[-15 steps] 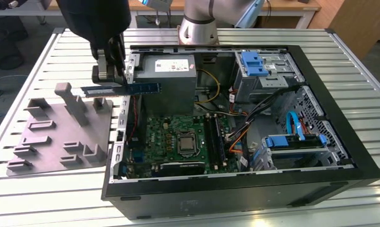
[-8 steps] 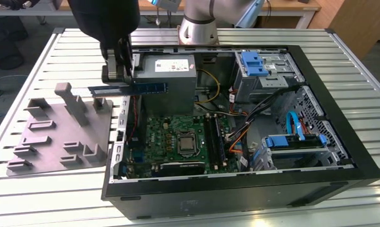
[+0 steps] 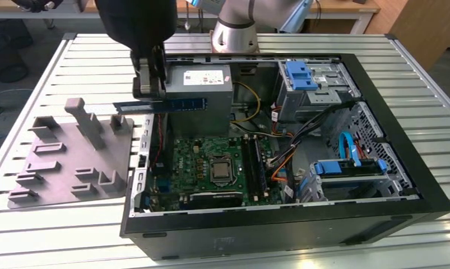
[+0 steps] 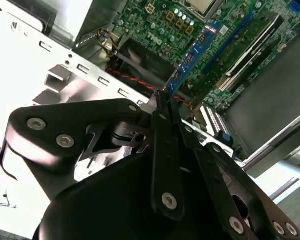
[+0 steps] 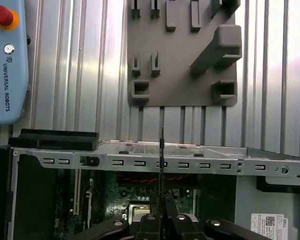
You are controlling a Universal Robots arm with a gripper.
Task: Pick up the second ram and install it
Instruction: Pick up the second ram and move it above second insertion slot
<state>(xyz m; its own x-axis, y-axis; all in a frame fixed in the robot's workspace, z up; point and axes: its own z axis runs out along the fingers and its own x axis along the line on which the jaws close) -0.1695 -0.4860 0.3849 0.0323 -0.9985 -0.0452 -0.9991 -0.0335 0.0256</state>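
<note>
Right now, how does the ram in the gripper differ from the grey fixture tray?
The second ram is slim and dark blue; the fixture tray is broad, grey, with upright posts. The ram is held aloft by the gripper over the case wall; the tray lies flat on the table.

Dark lettering runs along the blue-grey teach pendant (image 5: 7,65). A white printed sticker sits on the power supply (image 3: 198,78), a small one on the second ram (image 4: 192,57); their print is too small to read.
</note>
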